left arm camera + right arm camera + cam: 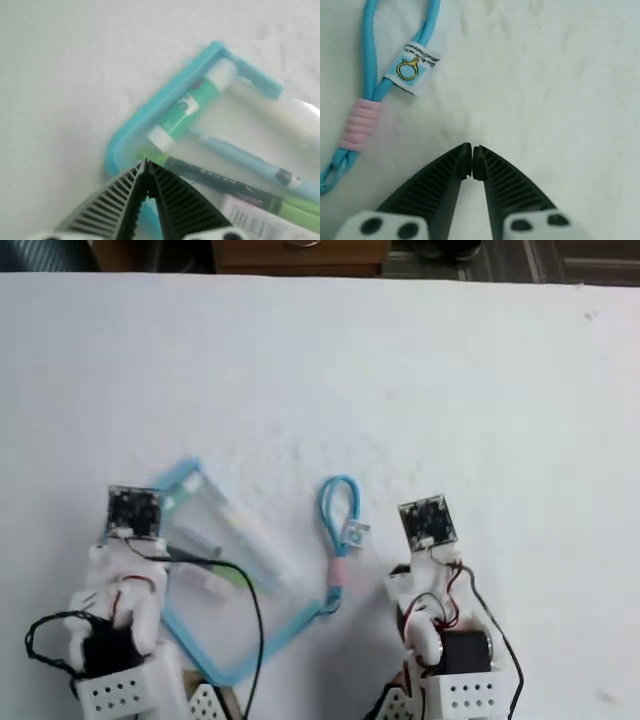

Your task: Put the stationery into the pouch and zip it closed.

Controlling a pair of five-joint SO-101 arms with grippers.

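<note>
Left end effector [146, 167]: tips together, empty, over pouch [165, 95] corner.
Right end effector [471, 155]: together, empty, beside pouch's cord [366, 55].
Risk: tugging the cord could drag the unheld pouch.

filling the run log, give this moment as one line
stationery: in pouch | left gripper: shut, at pouch rim | right gripper: shut, empty, beside strap

Pouch [275, 640] sits near-left on table [450, 390], glue stick [190, 107] and pens [240, 160] inside. Strap [338, 575] off its right corner. Left gripper [146, 167] over pouch's left edge, right gripper [471, 152] right of strap.
</note>
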